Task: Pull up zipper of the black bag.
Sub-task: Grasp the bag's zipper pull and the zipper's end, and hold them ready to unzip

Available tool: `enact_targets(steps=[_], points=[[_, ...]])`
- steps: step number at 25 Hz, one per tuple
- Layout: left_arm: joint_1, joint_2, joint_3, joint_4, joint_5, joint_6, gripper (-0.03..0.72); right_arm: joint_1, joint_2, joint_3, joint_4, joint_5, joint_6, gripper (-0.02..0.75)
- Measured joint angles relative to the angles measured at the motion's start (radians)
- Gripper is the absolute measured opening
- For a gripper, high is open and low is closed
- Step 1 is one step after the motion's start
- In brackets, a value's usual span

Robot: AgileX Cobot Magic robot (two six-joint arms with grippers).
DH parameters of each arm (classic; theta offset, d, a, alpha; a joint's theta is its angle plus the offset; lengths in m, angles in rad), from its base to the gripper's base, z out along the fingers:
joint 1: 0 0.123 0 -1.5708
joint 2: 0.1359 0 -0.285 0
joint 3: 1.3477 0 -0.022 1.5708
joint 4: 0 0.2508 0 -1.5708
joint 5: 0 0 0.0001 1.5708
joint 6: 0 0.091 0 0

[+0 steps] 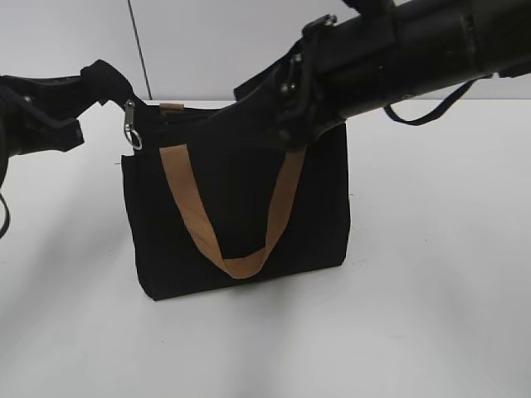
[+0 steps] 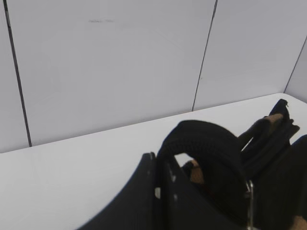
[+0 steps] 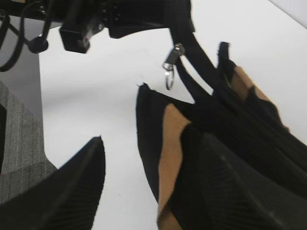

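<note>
The black bag stands upright on the white table, with a tan handle hanging down its front. My left gripper is shut on a black webbing loop at the bag's top left corner. The zipper's silver pull tab with a ring hangs from the black line just beside that loop. It also shows in the right wrist view and at the edge of the left wrist view. My right gripper is open at the bag's top edge. One finger lies over the bag and the other is off its front.
The white table runs all round the bag, with a pale panelled wall behind it. The right arm reaches in from the upper right over the bag. Grey carpeted floor past the table's edge is at the left of the right wrist view.
</note>
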Motion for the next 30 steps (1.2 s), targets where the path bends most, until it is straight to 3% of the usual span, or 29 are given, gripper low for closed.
enact_targets(steps=[9,15,30], points=[[0.0,0.0,0.0,0.0,0.001,0.0,-0.007,0.158,0.101,-0.07,-0.002,-0.063,-0.024,0.475],[0.0,0.0,0.0,-0.006,-0.016,0.0,-0.007,0.226,0.159,-0.123,-0.001,-0.082,-0.026,0.419],[0.0,0.0,0.0,-0.005,-0.064,-0.018,-0.007,0.238,0.22,-0.173,0.0,-0.247,-0.022,0.4]])
